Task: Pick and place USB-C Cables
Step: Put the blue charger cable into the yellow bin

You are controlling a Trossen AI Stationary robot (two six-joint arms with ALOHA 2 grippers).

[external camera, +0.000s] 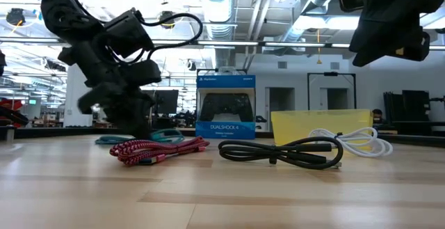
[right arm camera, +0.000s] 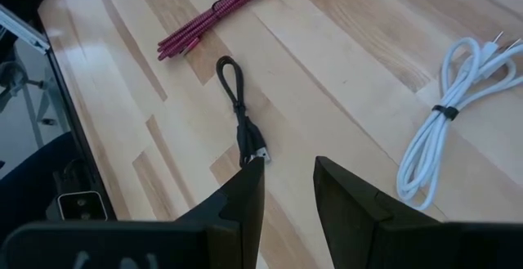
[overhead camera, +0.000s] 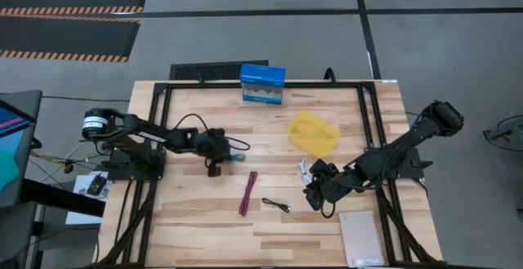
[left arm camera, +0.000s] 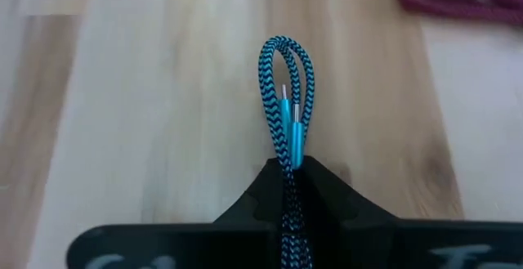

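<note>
The left gripper [overhead camera: 215, 168] sits low at the table's [overhead camera: 204, 228] left-centre; its fingers [left arm camera: 327, 199] are closed on the teal cable [left arm camera: 286, 105]. In the left wrist view the cable's folded loop and two metal plugs project fwd past the fingertips, over bare wood.

The right gripper [overhead camera: 313, 199] hovers right of centre, fingers [right arm camera: 237, 199] apart w/ nothing between them. In the right wrist view the black cable's [right arm camera: 239, 105] connector end lies just ahead of one fingertip (contact cannot be determined).

Cable positions, high view:
- Maroon cable [overhead camera: 248, 193]: stretched lengthwise on the table centre, between the two grippers.
- Black cable [overhead camera: 276, 205]: just right of the maroon one, near the right gripper.
- White cable [overhead camera: 302, 171]: coiled beside the right arm, near the yellow tray [overhead camera: 314, 132].

The blue DualShock 4 box [overhead camera: 262, 84] stands at the far edge. A notebook [overhead camera: 361, 238] lies at the near-right corner.
</note>
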